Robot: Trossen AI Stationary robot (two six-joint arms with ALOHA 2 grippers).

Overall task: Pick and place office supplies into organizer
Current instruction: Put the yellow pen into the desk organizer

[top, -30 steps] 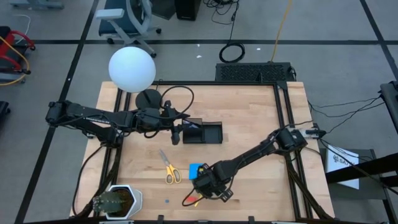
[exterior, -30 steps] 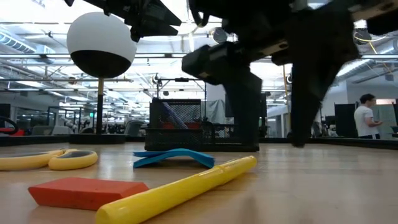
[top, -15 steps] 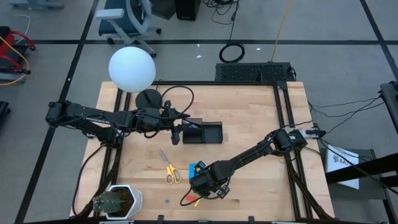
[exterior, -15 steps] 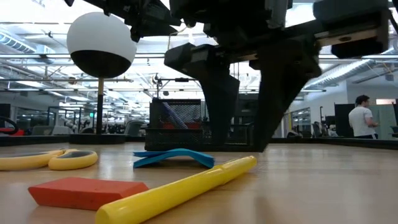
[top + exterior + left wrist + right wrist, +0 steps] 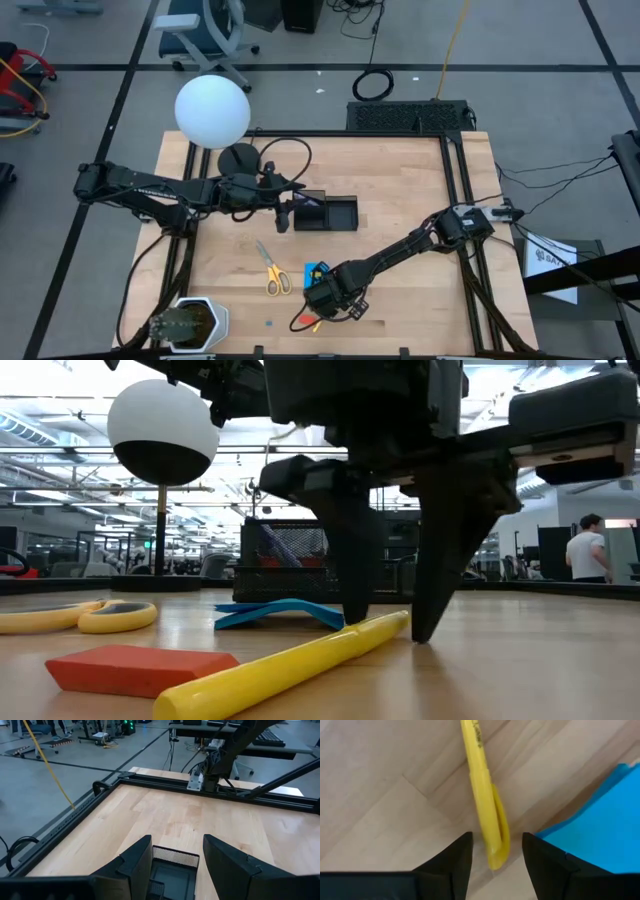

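A yellow pen lies flat on the table near the front edge, beside a red eraser. My right gripper points down over the pen's far end, open, one finger on each side, tips close to the table. The blue note pad and the yellow-handled scissors lie just beyond. The black organizer stands mid-table with a pen leaning inside it. My left gripper hovers open above its left end.
A lamp with a white globe and a round black base stands at the far left. A pale container sits at the near left corner. Bare wood lies right of the organizer. A person stands in the room beyond.
My right gripper has come down and a little toward the table's left and near edges, rolling slightly. Its fingers now straddle the yellow pen's far end close to the table. The pen and other supplies have not moved.
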